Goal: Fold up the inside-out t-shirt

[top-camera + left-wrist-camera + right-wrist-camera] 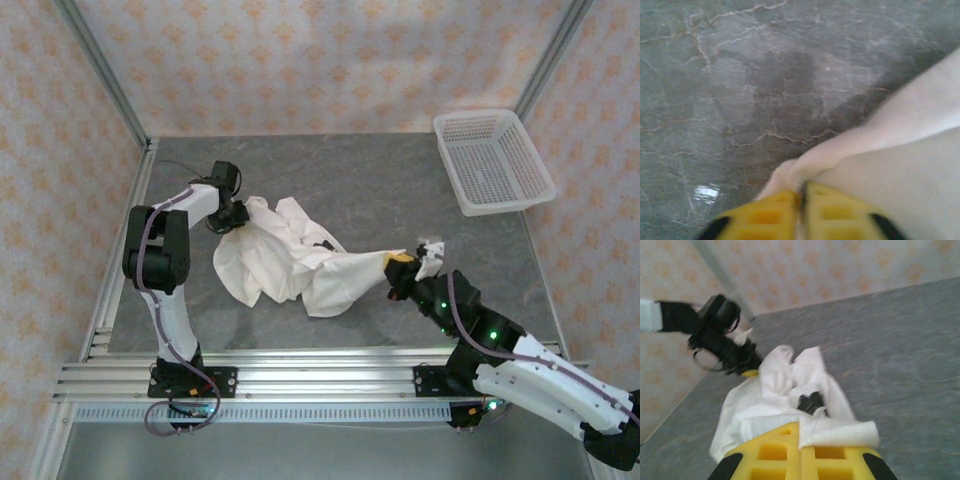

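Two-handed: with left fingers (765, 220) and right fingers (772, 452) both clamped on the t-shirt (290, 265), draw apart evenly, spreading wrinkles flat over worktop (400, 180).

Nothing legible anywhere: no text, brand, number or sign to read. Small dark patch (810, 402) on the inside-out t-shirt (290, 262), too blurred and small to tell whether printed tag or anything else.
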Robot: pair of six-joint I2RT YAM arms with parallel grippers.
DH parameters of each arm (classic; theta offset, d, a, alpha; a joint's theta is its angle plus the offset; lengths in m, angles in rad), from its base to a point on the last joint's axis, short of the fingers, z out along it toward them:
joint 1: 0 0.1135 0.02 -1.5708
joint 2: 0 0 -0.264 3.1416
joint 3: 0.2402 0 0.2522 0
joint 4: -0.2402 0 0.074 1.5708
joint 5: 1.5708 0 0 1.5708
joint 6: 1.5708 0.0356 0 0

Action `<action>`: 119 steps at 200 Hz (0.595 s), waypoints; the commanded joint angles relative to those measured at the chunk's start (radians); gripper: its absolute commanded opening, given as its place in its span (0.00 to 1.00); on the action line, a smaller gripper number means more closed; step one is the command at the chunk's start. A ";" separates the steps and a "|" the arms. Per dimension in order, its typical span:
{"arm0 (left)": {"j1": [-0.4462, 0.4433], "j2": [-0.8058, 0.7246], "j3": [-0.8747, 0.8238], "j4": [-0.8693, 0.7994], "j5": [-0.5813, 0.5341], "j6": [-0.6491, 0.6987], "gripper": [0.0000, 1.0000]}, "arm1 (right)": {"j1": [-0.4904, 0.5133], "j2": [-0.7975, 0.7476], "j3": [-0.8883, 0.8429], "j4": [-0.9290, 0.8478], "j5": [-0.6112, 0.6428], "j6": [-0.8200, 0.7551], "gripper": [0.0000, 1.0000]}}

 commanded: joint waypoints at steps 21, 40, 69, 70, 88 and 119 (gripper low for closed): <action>0.089 -0.075 0.058 -0.095 -0.045 -0.050 0.00 | -0.082 -0.045 0.233 -0.077 0.295 -0.110 0.00; 0.138 -0.239 0.071 -0.099 -0.012 -0.060 0.00 | -0.149 0.028 0.354 -0.050 0.237 -0.203 0.00; 0.169 -0.452 0.169 -0.137 0.034 -0.007 0.00 | -0.213 0.185 0.545 0.002 0.114 -0.344 0.00; 0.169 -0.459 0.173 -0.138 0.038 -0.004 0.00 | -0.214 0.192 0.552 0.004 0.109 -0.348 0.00; 0.164 -0.557 0.189 -0.141 0.142 0.000 0.00 | -0.225 0.267 0.635 0.014 0.026 -0.402 0.00; 0.079 -0.735 -0.071 -0.144 0.123 -0.032 0.00 | -0.225 0.241 0.511 -0.067 0.004 -0.425 0.00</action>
